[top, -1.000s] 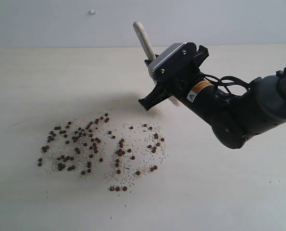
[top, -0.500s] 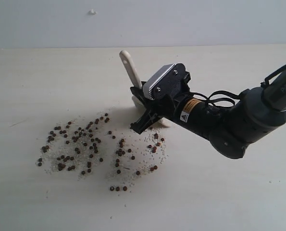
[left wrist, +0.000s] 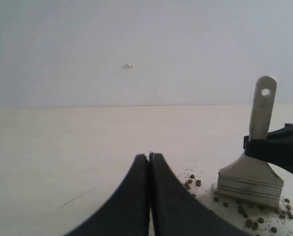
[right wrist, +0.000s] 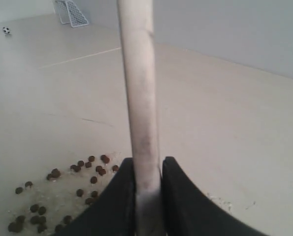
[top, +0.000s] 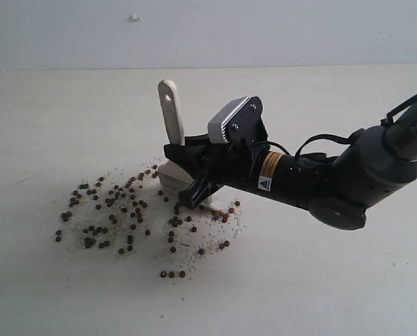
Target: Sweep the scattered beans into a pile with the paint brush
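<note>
The paint brush [top: 169,115] stands nearly upright, cream handle up and its silver band [top: 172,173] low over the table, at the far edge of the beans [top: 110,206]. My right gripper [top: 194,176] is shut on the brush just above the band. In the right wrist view the handle [right wrist: 139,98] rises between the black fingers of that gripper [right wrist: 147,166], with beans [right wrist: 82,172] beside it. Reddish-brown beans with white grains lie scattered in two loose patches, the second one [top: 187,227] in front of the brush. My left gripper [left wrist: 149,157] is shut and empty; it faces the back wall.
The pale table [top: 320,280] reaches on all sides of the scatter. A white speck [top: 134,17] sits on the back wall. In the right wrist view a small net [right wrist: 72,12] and a ball [right wrist: 6,30] show far off.
My right arm has carried the brush left and down, from above the table behind the beans to the far edge of the scatter. The handle has turned more upright.
</note>
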`<state>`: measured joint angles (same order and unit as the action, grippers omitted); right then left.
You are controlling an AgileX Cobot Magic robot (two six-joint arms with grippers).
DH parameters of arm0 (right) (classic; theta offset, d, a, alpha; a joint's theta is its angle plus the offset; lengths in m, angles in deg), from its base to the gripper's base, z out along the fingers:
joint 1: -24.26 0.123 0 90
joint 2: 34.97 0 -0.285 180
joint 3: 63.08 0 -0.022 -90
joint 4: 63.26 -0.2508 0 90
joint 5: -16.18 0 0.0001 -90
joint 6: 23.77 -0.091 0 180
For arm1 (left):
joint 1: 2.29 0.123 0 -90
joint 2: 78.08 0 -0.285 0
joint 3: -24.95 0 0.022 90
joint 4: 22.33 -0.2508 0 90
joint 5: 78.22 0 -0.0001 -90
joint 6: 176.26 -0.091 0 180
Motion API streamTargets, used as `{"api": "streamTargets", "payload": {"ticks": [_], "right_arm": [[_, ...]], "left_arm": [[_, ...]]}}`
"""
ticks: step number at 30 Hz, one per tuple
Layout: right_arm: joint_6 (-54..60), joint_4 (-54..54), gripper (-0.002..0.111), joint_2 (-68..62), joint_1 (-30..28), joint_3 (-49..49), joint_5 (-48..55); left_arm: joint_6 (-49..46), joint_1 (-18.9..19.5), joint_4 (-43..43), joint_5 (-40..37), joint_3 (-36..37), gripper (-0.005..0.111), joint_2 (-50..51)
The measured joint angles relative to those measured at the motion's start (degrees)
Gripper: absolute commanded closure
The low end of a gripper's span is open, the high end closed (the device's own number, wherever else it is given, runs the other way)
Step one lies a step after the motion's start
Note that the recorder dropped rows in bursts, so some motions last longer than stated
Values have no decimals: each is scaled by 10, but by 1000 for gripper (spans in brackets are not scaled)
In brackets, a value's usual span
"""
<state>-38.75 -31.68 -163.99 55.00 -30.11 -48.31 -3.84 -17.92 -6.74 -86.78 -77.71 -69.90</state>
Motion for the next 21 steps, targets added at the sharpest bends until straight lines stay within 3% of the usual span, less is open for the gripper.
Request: {"api": "streamTargets", "payload": {"ticks": [6, 12, 17, 21], "right_arm": [[0, -1, 108, 43, 0, 0, 7], [100, -61, 108, 94, 0, -1, 15], [209, -78, 108, 103, 0, -65, 137], [226, -5, 108, 76, -1, -155, 211]], "left_arm": [[0, 0, 0, 0, 0, 107, 0], [0, 0, 0, 0, 0, 107, 0], [0, 0, 0, 0, 0, 107, 0], [0, 0, 0, 0, 0, 107, 0]]}}
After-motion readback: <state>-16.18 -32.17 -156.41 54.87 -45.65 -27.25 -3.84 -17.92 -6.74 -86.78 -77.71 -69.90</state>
